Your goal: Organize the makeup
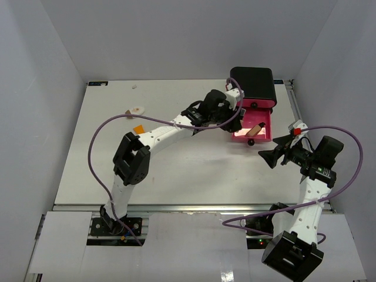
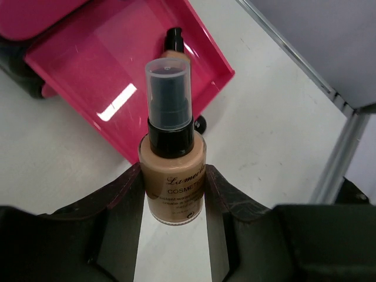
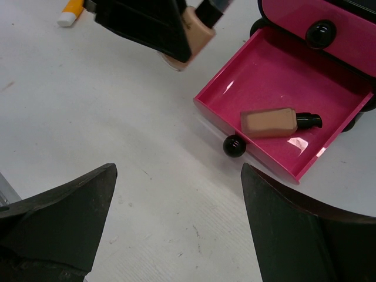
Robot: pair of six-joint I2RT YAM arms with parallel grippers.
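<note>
My left gripper [image 2: 173, 197] is shut on a tan foundation bottle [image 2: 173, 176] with a black pump and clear cap, holding it just beside the near-left edge of the open pink drawer [image 2: 88, 59]. It also shows in the right wrist view [image 3: 197, 35]. A second tan bottle [image 3: 270, 122] lies on its side in that drawer [image 3: 276, 76]. An orange tube with white cap [image 1: 138, 128], a beige-white oval piece [image 1: 137, 109] and a small tan cylinder [image 1: 128, 113] lie on the table at far left. My right gripper [image 3: 176, 229] is open and empty above bare table, near the drawer's front.
The black box [image 1: 252, 82] stands at the back right; its upper pink drawer [image 3: 329, 29] is shut. The open drawer's black knob [image 3: 234, 145] sticks out toward my right gripper. A metal rail [image 2: 341, 147] runs along the table's right edge.
</note>
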